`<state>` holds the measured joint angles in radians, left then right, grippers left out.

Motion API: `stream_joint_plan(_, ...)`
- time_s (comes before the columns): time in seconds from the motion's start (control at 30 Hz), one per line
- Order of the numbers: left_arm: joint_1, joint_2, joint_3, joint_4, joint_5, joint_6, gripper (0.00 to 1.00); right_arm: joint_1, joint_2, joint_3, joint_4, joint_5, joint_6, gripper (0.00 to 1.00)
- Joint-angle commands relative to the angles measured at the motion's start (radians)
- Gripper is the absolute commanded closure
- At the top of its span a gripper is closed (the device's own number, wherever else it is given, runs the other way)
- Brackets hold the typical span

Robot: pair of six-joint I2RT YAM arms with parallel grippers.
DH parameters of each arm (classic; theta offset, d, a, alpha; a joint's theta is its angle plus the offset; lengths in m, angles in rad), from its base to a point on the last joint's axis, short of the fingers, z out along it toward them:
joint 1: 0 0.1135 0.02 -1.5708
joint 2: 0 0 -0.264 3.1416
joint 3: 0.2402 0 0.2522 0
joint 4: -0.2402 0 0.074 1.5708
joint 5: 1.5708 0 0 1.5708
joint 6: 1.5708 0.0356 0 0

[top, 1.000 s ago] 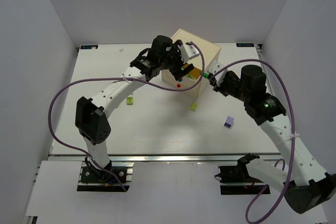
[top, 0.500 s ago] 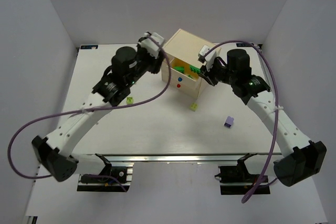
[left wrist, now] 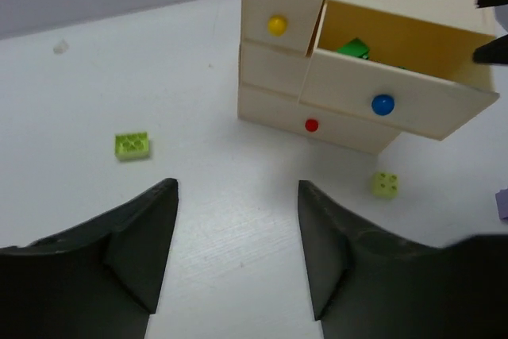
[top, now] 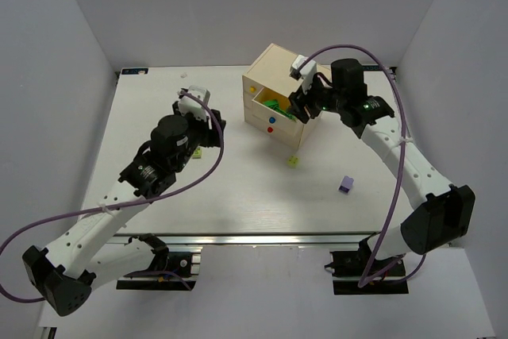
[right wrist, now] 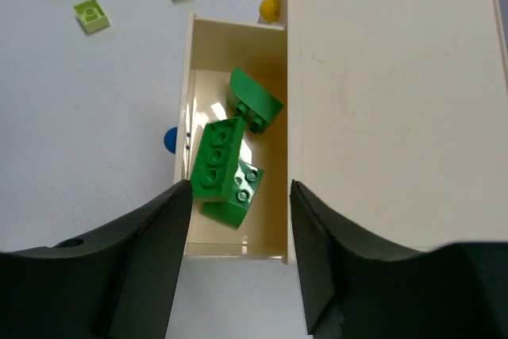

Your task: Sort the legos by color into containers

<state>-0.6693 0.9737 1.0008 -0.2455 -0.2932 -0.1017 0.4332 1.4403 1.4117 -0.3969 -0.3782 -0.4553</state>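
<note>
- Above the pulled-out drawer of the chest, the right gripper hangs with its jaws apart and nothing between them.
- Directly beneath it, three dark green legos lie inside that drawer, which carries the blue knob.
- Out from the chest's knob side, the left gripper hovers over the table, jaws spread wide and empty.
- Two lime legos lie on the table left of the chest's front, well apart from it.
- A third lime lego sits near the chest's front, under the open drawer's corner.
- A lavender lego lies farther out from the chest.
</note>
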Motion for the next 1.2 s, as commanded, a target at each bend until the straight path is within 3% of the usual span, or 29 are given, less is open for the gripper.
stream_joint_plan(0.0,0.0,-0.017,-0.045,-0.057,-0.081,-0.075,0.32,-0.002,-0.069,0.026,0.061,-0.083,0.023,0.44)
stream_joint_plan(0.03,0.0,-0.018,-0.06,-0.06,-0.098,-0.085,0.59,-0.001,-0.075,0.024,0.075,-0.121,0.015,0.69)
stream_joint_plan(0.1,0.0,-0.038,-0.108,-0.054,-0.118,-0.095,0.83,-0.002,-0.086,0.014,0.066,-0.273,-0.044,0.98)
stream_joint_plan(0.13,0.0,-0.046,-0.126,-0.052,-0.135,-0.104,0.95,0.016,-0.087,0.01,0.055,-0.321,-0.074,1.0)
stream_joint_plan(0.17,0.0,-0.065,-0.145,-0.049,-0.142,-0.107,1.0,0.006,-0.084,0.009,0.044,-0.353,-0.094,1.0)
stream_joint_plan(0.23,0.0,-0.082,-0.189,-0.049,-0.161,-0.112,1.0,0.01,-0.063,0.036,-0.055,-0.482,-0.199,1.0)
stream_joint_plan(0.33,0.0,-0.107,-0.214,-0.057,-0.179,-0.107,1.0,0.048,0.018,0.12,-0.227,-0.449,-0.314,1.0)
stream_joint_plan(0.43,0.0,-0.116,-0.231,-0.06,-0.211,-0.101,0.93,0.114,0.066,0.115,-0.241,-0.271,-0.315,1.0)
stream_joint_plan(0.57,0.0,-0.096,-0.226,-0.074,-0.242,-0.098,0.69,0.203,0.078,0.076,-0.166,-0.016,-0.269,1.0)
stream_joint_plan(0.6,0.0,-0.095,-0.225,-0.074,-0.247,-0.096,0.57,0.213,0.083,0.075,-0.151,0.074,-0.266,1.0)
stream_joint_plan(0.7,0.0,-0.093,-0.229,-0.072,-0.245,-0.096,0.38,0.256,0.115,0.089,-0.138,0.268,-0.24,1.0)
stream_joint_plan(0.97,0.0,-0.093,-0.229,-0.072,-0.23,-0.098,0.16,0.329,0.186,0.081,-0.011,0.787,-0.258,1.0)
stream_joint_plan(1.17,0.0,-0.09,-0.228,-0.072,-0.216,-0.096,0.11,0.335,0.21,0.09,0.039,0.916,-0.286,1.0)
